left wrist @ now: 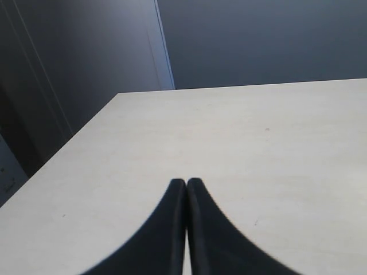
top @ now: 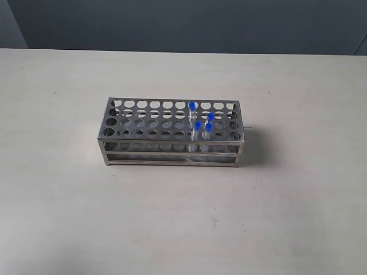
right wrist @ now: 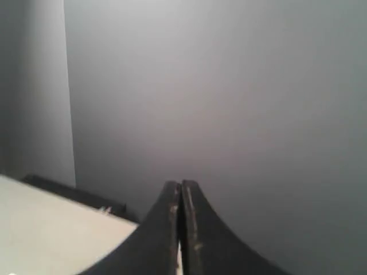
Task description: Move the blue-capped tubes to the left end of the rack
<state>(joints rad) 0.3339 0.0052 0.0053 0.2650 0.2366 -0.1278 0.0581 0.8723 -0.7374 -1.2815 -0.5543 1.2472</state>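
In the exterior view, the rack (top: 172, 153) is seen standing on the pale table (top: 69, 217), just about at the middle of the tabletop, with its long side running from 9 o'clock to 3 o'clock. The 4 blue-capped tubes (top: 197, 126) are held upright in holes on the 3 o'clock half of the rack, clustered close together: 1 is set in the back row, toward 12 o'clock, and 3 are set nearer the front edge. The holes toward the 9 o'clock end are seen unfilled. Neither arm is caught in this view, so the tubes' place relative to the jaws cannot be told from it.

In the left wrist view, the left gripper (left wrist: 186, 184) is shown with its 2 dark jaws pressed together, nothing held between them. Only bare tabletop is seen beyond the tips; the rack and tubes lie outside this view.

In the right wrist view, the right gripper (right wrist: 181, 186) is likewise shown with its jaws closed tip to tip on nothing. It is pointed at a grey wall (right wrist: 229, 86), with a corner of the table seen beside it.
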